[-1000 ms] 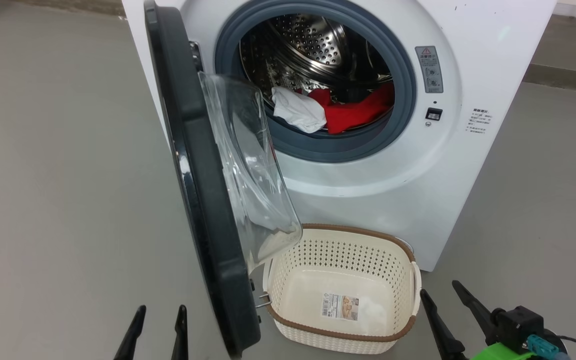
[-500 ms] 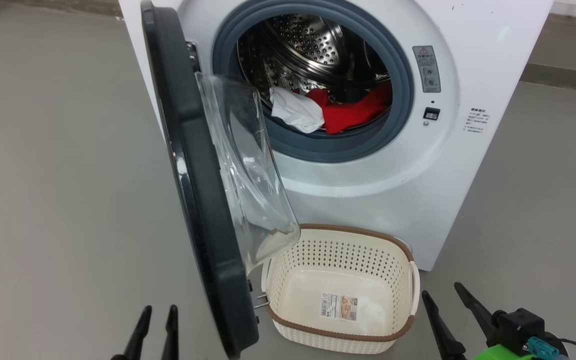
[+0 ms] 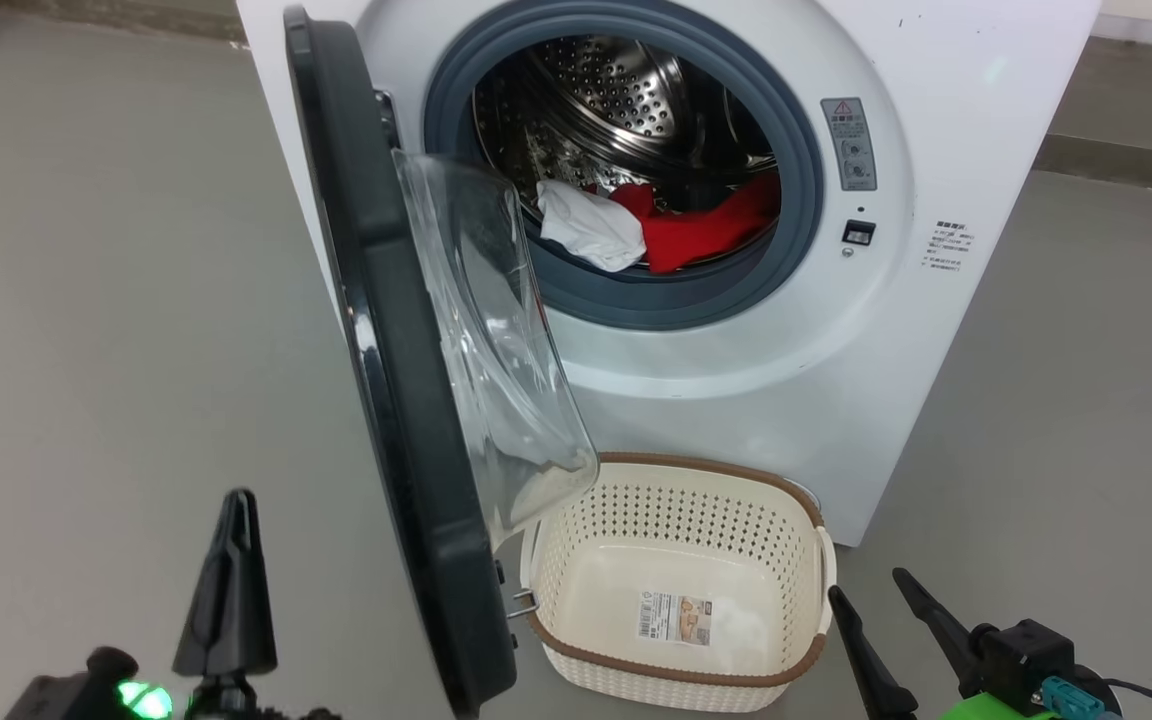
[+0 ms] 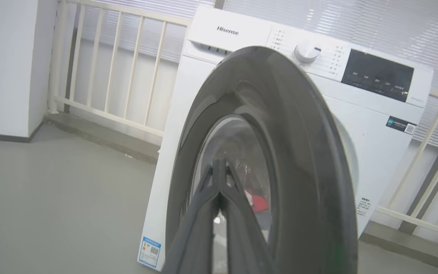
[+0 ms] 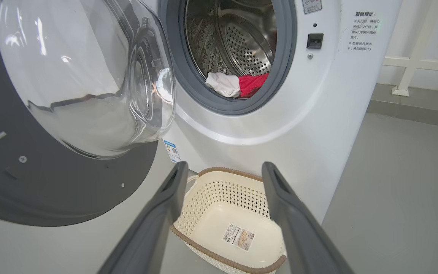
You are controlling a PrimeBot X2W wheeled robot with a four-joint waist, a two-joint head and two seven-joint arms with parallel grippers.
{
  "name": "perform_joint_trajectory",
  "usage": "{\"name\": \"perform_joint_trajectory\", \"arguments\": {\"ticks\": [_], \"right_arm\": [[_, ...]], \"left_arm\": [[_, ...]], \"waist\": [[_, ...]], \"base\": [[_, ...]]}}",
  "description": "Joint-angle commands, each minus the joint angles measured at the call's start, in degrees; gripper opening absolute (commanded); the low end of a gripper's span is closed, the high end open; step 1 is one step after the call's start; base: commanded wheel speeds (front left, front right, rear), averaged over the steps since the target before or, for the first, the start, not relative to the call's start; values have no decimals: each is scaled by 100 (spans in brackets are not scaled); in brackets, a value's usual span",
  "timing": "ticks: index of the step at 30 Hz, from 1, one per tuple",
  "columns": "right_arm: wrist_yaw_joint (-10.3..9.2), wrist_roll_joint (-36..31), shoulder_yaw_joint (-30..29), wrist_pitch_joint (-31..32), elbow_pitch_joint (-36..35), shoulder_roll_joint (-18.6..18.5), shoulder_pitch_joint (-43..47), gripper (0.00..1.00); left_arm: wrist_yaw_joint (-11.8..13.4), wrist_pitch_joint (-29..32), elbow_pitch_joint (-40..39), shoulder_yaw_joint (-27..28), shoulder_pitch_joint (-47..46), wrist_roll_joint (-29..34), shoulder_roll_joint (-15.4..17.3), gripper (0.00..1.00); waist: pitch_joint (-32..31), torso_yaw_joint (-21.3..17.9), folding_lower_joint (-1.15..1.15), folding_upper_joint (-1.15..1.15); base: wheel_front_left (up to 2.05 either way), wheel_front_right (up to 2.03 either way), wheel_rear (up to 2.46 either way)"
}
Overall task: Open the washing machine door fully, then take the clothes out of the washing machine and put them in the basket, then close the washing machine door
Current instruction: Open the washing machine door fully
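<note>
The washing machine door [image 3: 406, 420] stands edge-on at centre left, not yet swung fully back. The clothes [image 3: 681, 238] lie in the drum at upper centre, and the basket [image 3: 676, 510] below is empty. Left jaws are pinched together on nothing; right jaws are spread wide and empty.

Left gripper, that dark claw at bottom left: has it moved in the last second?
Yes. The left gripper has shifted left, away from the washing machine door, risen higher in the head view, and shut.
</note>
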Motion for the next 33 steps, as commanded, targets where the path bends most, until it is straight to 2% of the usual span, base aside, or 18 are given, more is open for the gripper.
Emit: {"name": "perform_joint_trajectory", "arguments": {"ticks": [1,5,10,15,20,24,33], "right_arm": [[36,6,107,-69,-149,-47,-58,100],[36,24,131,-69,-162,-62,-64,100],[36,29,162,-69,-164,-78,-80,100],[36,27,166,-69,-180,-69,-119,100],[36,15,167,-69,-202,-48,-135,100],[36,9,153,-69,-223,-50,-144,100],[36,-12,81,-69,-237,-58,-158,100]], "left_arm": [[-36,-69,-273,155,-289,19,28,0],[-24,-69,-879,-239,-382,309,28,0],[42,-69,-1178,-902,-359,393,28,0],[9,-69,-1054,-1595,-321,403,28,0],[-63,-69,-590,-2120,-279,305,28,0],[-45,-69,-159,-2209,-260,206,28,0],[-25,-69,585,-1961,-293,-133,28,0]], "waist": [[3,-10,0,0],[9,-30,0,0],[20,-86,0,0],[59,-143,0,0],[98,-193,0,0],[135,-211,0,0],[174,-178,0,0]], "base": [[0,0,0],[0,0,0],[0,0,0],[0,0,0],[0,0,0],[0,0,0],[0,0,0]]}}
